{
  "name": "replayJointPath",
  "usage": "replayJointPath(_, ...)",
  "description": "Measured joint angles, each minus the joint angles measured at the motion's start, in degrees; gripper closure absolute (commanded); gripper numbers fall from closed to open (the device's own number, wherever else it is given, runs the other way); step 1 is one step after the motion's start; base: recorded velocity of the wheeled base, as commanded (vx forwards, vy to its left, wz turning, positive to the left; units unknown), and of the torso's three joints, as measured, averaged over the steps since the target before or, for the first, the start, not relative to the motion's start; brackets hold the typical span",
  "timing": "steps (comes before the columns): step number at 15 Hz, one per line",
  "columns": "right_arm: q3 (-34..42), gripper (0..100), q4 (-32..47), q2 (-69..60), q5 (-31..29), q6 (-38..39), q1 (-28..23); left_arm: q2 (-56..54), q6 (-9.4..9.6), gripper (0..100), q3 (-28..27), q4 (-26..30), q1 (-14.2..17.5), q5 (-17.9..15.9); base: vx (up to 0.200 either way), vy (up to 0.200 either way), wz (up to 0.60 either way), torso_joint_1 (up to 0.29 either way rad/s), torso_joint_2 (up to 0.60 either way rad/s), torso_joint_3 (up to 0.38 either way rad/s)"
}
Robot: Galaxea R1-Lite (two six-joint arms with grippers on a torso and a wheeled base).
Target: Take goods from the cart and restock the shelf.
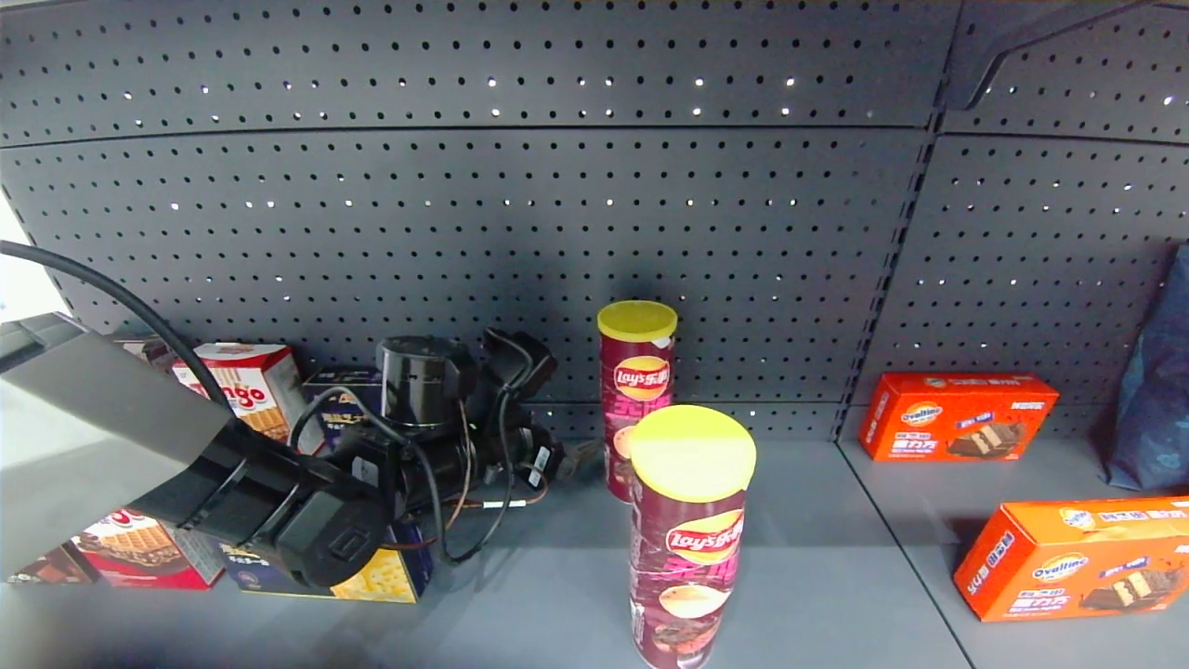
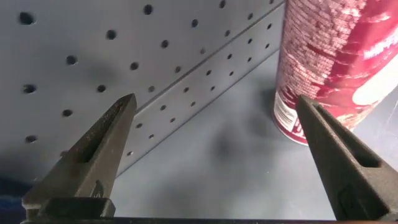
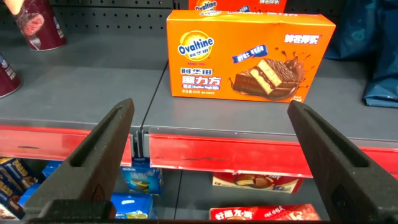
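Note:
Two maroon chip cans with yellow lids stand upright on the grey shelf (image 1: 817,576): one at the back (image 1: 637,400), one nearer the front (image 1: 687,557). My left gripper (image 1: 574,457) is low over the shelf, just left of the back can and close to the pegboard wall. In the left wrist view it (image 2: 216,102) is open and holds nothing, with the back can (image 2: 329,62) beside one finger (image 2: 339,155). My right gripper (image 3: 211,107) is open and holds nothing, out in front of the shelf edge, facing an orange wafer box (image 3: 249,53).
Orange boxes lie at the right (image 1: 957,416) (image 1: 1077,556). Biscuit boxes (image 1: 246,390) crowd the left end under my left arm. A dark blue bag (image 1: 1152,390) is at the far right. A red price rail (image 3: 230,152) edges the shelf, with more goods (image 3: 140,183) on the shelf below.

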Motion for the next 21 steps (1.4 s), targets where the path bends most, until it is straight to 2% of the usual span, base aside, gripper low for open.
replayJointPath(9, 0.00, 0, 0.02, 0.00, 0.01, 0.00, 0.00, 0.76, -0.09, 0, -0.74, -0.11, -0.96, -0.02, 0.000, 0.000, 0.00, 0.000, 0.00, 0.000)
replayJointPath(12, 0.00, 0, 0.00, 0.00, 0.01, 0.02, -0.02, -1.51, -0.02, 0, 0.66, -0.01, -0.30, 0.00, 0.000, 0.000, 0.00, 0.000, 0.00, 0.000)
replayJointPath(17, 0.00, 0, 0.02, 0.00, 0.00, 0.00, 0.02, -12.35, 0.05, 0, 2.73, 0.38, 3.08, -0.33, 0.000, 0.000, 0.00, 0.000, 0.00, 0.000)
replayJointPath(18, 0.00, 0, 0.02, 0.00, 0.01, 0.00, 0.00, -14.60, 0.35, 0, 3.30, 0.62, 3.69, -0.32, 0.000, 0.000, 0.00, 0.000, 0.00, 0.000)
replayJointPath(21, 0.00, 0, 0.02, 0.00, 0.01, 0.00, 0.00, -21.71, 2.88, 0, 7.31, 0.95, 5.90, -0.29, 0.000, 0.000, 0.00, 0.000, 0.00, 0.000)
